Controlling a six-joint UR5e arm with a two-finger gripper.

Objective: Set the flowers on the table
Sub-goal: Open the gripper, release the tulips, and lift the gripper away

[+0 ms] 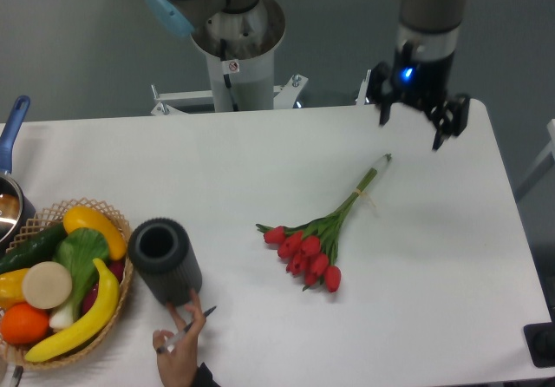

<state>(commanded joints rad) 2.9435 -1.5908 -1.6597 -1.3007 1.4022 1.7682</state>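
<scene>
White table (217, 170) holds the flowers (323, 235) — tool (411, 129) spread wide above, grasping nothing.

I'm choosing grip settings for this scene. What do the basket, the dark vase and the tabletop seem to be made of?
The basket looks like woven wicker or rattan: tan, with an open lattice rim. The dark vase seems to be matte ribbed plastic or rubber, charcoal with no gloss; ceramic is possible. The table looks like smooth matte white laminate, showing only soft, diffuse shading.
</scene>
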